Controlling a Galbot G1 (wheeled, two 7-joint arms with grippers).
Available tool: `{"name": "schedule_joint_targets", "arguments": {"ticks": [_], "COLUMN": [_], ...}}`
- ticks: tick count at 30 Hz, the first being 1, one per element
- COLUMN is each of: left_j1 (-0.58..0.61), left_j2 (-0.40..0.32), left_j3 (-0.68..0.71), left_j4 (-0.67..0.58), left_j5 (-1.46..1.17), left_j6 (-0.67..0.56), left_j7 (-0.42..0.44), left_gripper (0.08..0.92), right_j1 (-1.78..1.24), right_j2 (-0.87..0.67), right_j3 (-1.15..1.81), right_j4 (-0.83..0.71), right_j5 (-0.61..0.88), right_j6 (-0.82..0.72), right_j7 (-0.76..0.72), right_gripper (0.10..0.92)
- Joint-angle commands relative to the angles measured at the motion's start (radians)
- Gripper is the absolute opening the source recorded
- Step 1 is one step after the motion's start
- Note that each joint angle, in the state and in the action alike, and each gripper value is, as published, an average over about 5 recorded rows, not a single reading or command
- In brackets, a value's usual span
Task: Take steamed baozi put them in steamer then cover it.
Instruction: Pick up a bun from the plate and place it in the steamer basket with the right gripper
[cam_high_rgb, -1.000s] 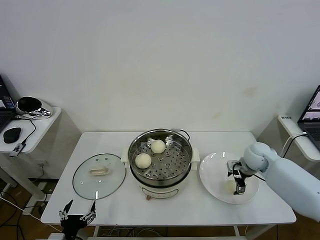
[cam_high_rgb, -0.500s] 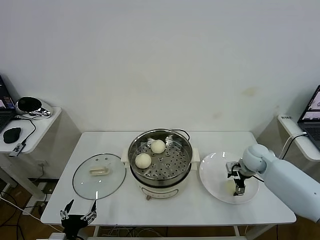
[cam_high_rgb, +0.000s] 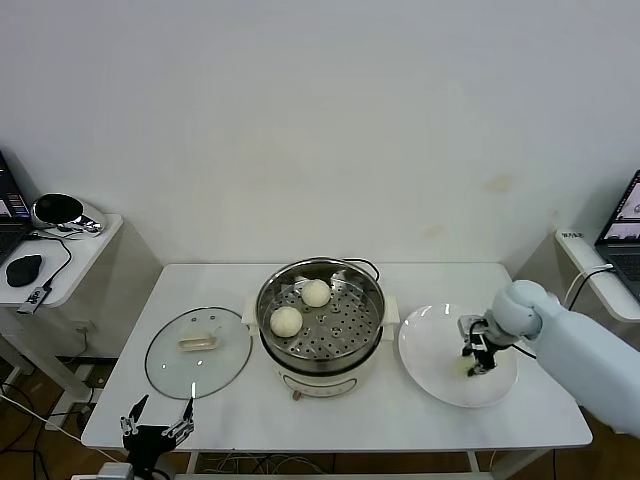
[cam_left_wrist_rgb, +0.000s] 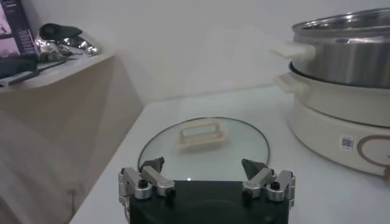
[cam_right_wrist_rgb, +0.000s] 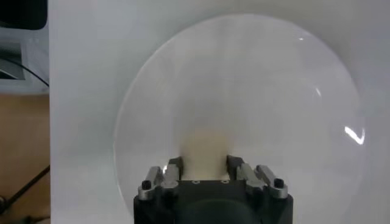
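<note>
Two baozi (cam_high_rgb: 316, 292) (cam_high_rgb: 286, 320) lie on the perforated tray of the steamer (cam_high_rgb: 372, 300), which also shows in the left wrist view (cam_left_wrist_rgb: 341, 55). My right gripper (cam_high_rgb: 478, 358) is over the white plate (cam_high_rgb: 420, 345), closing on a third baozi (cam_high_rgb: 461, 368). In the right wrist view the baozi (cam_right_wrist_rgb: 204, 146) is between the fingers of the right gripper (cam_right_wrist_rgb: 204, 164), above the plate (cam_right_wrist_rgb: 304, 91). A fourth baozi is not in view. The glass cover (cam_high_rgb: 198, 350) lies flat on the table left of the steamer. My left gripper (cam_high_rgb: 157, 428) is open and empty above the table's front left edge, facing the cover (cam_left_wrist_rgb: 204, 143).
A side shelf (cam_high_rgb: 70, 265) with a mouse and a shiny object stands at the far left. Another shelf (cam_high_rgb: 590, 265) with a laptop stands at the far right. The steamer's cord runs behind it.
My right gripper has risen slightly and shifted a little away from the front of the plate with the baozi between its fingers. The left arm has not moved.
</note>
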Motion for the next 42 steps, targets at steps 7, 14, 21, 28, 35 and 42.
{"name": "schedule_joint_targets", "arguments": {"ticks": [7,14,21,28,35,42], "left_j1": [-0.006,-0.006,-0.001,-0.007,-0.01,-0.016], "left_j2": [-0.006,-0.013,-0.021,-0.025,-0.031,-0.031], "left_j3": [-0.011,-0.035,-0.049,-0.059,-0.068,-0.071], "left_j4": [-0.017,-0.046,-0.065,-0.065,-0.069,-0.068], "left_j5": [0.008,0.005,0.002,-0.004,-0.013,-0.02], "left_j6": [-0.006,-0.015,-0.018,-0.019,-0.022,-0.023], "left_j7": [-0.005,-0.011,-0.014,-0.018,-0.021,-0.023], "left_gripper": [0.823,0.823,0.823,0.823,0.823,0.823], "right_j1": [0.707,0.865,0.874,0.848,0.803,0.706], "right_j2": [0.114,0.316,0.455,0.551,0.596,0.601], "right_j3": [-0.403,-0.474,-0.487,-0.535,-0.583,-0.607], "right_j4": [-0.028,-0.175,-0.162,-0.15,-0.138,-0.106], "right_j5": [0.388,0.537,0.532,0.517,0.402,0.219], "right_j6": [0.072,0.382,0.463,0.58,0.684,0.781], "right_j7": [-0.096,-0.156,-0.16,-0.15,-0.14,-0.121], "right_gripper": [0.454,0.522,0.44,0.391,0.391,0.39]}}
